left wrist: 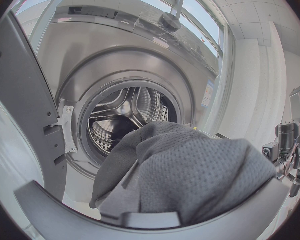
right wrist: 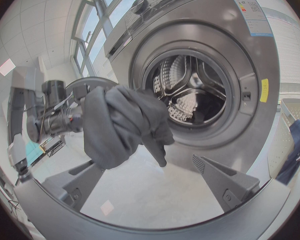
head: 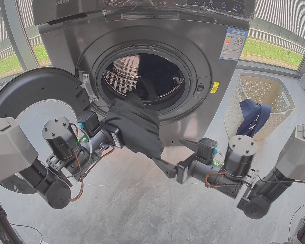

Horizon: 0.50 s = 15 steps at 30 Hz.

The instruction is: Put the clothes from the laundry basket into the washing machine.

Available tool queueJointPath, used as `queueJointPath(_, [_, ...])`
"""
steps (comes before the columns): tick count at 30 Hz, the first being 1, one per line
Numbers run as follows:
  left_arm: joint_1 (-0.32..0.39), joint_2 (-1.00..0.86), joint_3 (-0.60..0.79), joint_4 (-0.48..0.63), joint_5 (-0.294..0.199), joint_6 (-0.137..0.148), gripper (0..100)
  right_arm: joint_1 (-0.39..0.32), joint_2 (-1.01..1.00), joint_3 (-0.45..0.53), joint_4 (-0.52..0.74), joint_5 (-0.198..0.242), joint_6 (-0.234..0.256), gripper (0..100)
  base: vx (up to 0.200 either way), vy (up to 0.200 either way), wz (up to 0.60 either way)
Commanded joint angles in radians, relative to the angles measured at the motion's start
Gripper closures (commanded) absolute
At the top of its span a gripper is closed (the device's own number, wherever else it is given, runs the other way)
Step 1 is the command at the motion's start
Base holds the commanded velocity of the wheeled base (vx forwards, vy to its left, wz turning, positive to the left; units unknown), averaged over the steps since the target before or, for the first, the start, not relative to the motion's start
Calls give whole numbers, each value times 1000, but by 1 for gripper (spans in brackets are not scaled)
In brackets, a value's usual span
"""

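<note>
A dark grey garment (head: pixel 135 126) hangs bunched just in front of the washing machine's open drum (head: pixel 145 78), its top edge at the lower rim of the opening. My left gripper (head: pixel 120 138) is shut on it, and the cloth (left wrist: pixel 190 177) wraps over the fingers. In the right wrist view the garment (right wrist: pixel 120 124) hangs left of the drum (right wrist: pixel 190 94). My right gripper (head: pixel 176 155) is open and holds nothing, just below and right of the garment's lower end. A navy garment (head: pixel 252 117) is draped over the laundry basket's (head: pixel 283 99) rim.
The machine's round door (head: pixel 34 92) stands swung open on the left, right behind my left arm. The cream basket sits on the floor to the machine's right, beside a window wall. Bare grey floor (head: pixel 135 200) stretches in front of the machine.
</note>
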<state>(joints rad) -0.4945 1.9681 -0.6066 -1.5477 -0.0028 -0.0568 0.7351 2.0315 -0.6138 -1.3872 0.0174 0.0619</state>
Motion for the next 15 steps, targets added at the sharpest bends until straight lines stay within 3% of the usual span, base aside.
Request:
queueJointPath(1, [-21,-141,145,0,-2,6,100,-3,-195,235,-10,29,-7,0,0,0,0])
queueJointPath(4, [-19,-144,172,0,-2,12,100,-46,-261,319,-16,33,-1,0,0,0,0])
queueJointPath(8, [-13,-140,197,0,1,15,100,-115,-275,355,-22,47,-2,0,0,0,0])
queueJointPath(13, [-13,-144,206,0,-5,8,100,-128,-269,359,-46,49,1,0,0,0,0])
queueJointPath(15, [-15,-144,211,0,-14,12,100,-126,-267,359,-58,49,3,0,200,0,0])
